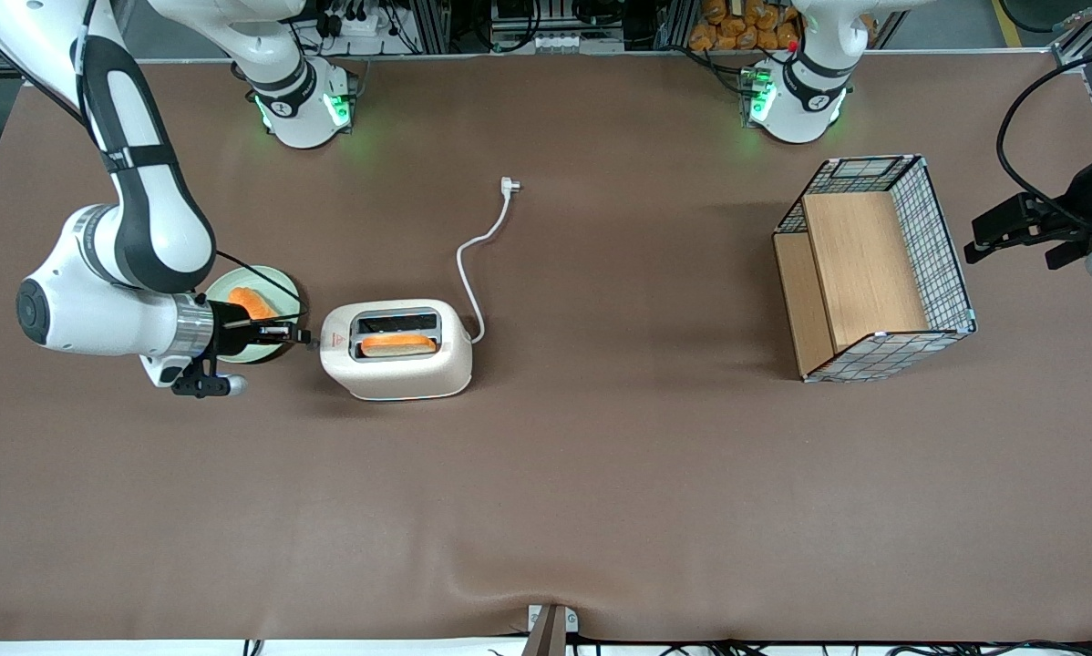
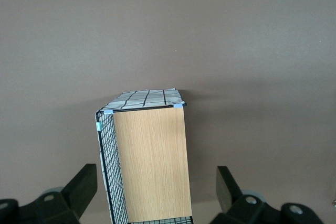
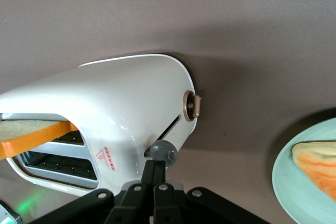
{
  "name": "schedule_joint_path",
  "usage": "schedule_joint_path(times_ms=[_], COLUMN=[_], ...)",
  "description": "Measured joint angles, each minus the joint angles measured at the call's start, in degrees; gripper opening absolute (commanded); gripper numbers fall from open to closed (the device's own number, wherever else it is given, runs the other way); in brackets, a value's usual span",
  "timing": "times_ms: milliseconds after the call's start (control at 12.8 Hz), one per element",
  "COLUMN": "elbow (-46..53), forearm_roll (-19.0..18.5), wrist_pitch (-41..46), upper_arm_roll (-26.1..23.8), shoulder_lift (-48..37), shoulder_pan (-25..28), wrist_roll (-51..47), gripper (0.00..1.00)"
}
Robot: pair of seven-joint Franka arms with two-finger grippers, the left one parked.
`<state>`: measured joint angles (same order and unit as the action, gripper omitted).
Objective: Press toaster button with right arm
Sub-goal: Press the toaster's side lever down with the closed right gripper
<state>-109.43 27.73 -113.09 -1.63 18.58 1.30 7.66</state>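
The cream-white toaster [image 1: 396, 351] stands on the brown table with a slice of toast [image 1: 398, 344] in the slot nearer the front camera and a red triangle sticker on top. It also shows in the right wrist view [image 3: 115, 114]. Its grey round button [image 3: 164, 152] sticks out of the narrow end by the sticker. My right arm [image 1: 136, 264] reaches in from the working arm's end. My gripper [image 1: 302, 336] is shut and empty, and its fingertips [image 3: 155, 165] touch the button, as the right wrist view [image 3: 156, 167] shows.
A pale green plate [image 1: 277, 282] with an orange food piece [image 1: 252, 302] sits under my wrist, beside the toaster. The white cord [image 1: 478, 246] runs to a plug [image 1: 509, 186] farther from the front camera. A wire-and-wood basket [image 1: 874, 269] stands toward the parked arm's end.
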Motion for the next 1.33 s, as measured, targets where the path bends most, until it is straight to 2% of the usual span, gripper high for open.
schedule_joint_path(times_ms=[1094,1328], elbow=[-0.64,-0.70], forearm_roll=[1.00,2.65], wrist_pitch=[-2.17,-2.54], upper_arm_roll=[0.04,0.32], shoulder_lift=[2.59,3.70], shoulder_pan=[0.00,-0.04], wrist_roll=[1.48,3.30], gripper=[0.00,0.00])
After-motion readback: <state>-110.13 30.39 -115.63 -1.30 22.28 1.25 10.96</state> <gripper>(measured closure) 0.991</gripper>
